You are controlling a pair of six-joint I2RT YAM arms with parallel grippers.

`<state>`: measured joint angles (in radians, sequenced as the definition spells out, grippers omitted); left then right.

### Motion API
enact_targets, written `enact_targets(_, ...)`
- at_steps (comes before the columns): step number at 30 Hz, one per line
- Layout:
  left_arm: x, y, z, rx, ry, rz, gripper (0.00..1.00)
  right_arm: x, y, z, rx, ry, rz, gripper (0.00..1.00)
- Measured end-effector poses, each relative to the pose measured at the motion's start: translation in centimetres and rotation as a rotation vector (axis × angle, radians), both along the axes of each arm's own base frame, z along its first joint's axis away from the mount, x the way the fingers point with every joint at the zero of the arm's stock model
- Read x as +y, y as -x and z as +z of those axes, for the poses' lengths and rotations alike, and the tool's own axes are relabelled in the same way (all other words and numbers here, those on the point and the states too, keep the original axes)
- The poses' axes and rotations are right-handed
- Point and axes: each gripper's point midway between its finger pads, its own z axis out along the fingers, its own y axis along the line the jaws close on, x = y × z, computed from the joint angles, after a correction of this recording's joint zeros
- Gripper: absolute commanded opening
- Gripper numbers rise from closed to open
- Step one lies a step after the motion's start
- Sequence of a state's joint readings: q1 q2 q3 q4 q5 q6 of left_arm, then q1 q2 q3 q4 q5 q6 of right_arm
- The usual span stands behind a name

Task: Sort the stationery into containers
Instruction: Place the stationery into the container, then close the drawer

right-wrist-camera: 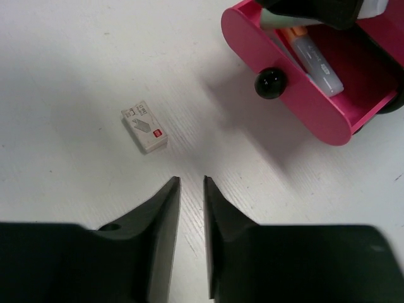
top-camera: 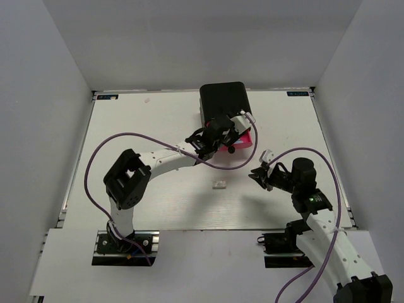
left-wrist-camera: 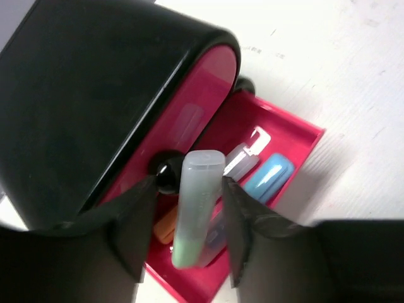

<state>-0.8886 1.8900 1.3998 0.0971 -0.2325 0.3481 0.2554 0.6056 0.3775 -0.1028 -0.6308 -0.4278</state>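
Over the open pink drawer (left-wrist-camera: 297,136), the left pincer (left-wrist-camera: 189,189) flanks a pale teal stick (left-wrist-camera: 199,208); a gap shows on one side, so whether it grips cannot be told. On flat white table (right-wrist-camera: 76,63) with free room around it lies the eraser (right-wrist-camera: 144,128), slanted, ahead and left of the right pincer (right-wrist-camera: 191,183). That pincer is empty, parted by a slit, and likely the nearer one.

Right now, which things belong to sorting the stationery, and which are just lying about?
Job: pale green stick at the left claw, sticks in the open pink drawer, black cabinet, white eraser on the table.
Not the job: the arms' purple cables.
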Motion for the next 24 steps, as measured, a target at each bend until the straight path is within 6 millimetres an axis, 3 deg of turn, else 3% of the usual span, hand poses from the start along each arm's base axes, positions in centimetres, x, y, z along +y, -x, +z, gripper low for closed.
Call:
enact_targets(2,0.3,0.0,-0.4,0.003,-0.006,0.013,0.72,0.0,0.0,-0.2,0.011,0.002,0.000,0.36)
enact_targets(8,0.7,0.1,0.3,-0.005,0.010,0.036,0.79,0.1,-0.3,-1.0,0.039,0.011,0.004,0.42)
enact_targets(12,1.0,0.5,3.4,-0.039,0.064,0.045,0.81,0.3,-1.0,-1.7,0.062,0.015,0.004,0.38)
enact_targets(14,1.3,1.1,5.7,-0.049,0.118,0.053,0.82,0.4,-1.5,-2.4,0.080,0.021,0.005,0.28)
enact_targets(17,2.3,2.2,9.4,-0.037,0.225,0.078,0.67,0.7,-2.1,-3.5,0.110,0.043,0.026,0.14)
enact_targets(20,4.1,4.2,13.0,-0.015,0.363,0.093,0.53,1.2,-2.8,-4.2,0.098,0.078,0.088,0.12)
enact_targets(24,8.2,8.1,14.2,0.046,0.507,0.116,0.42,2.0,-4.4,-4.5,0.009,0.157,0.221,0.11)
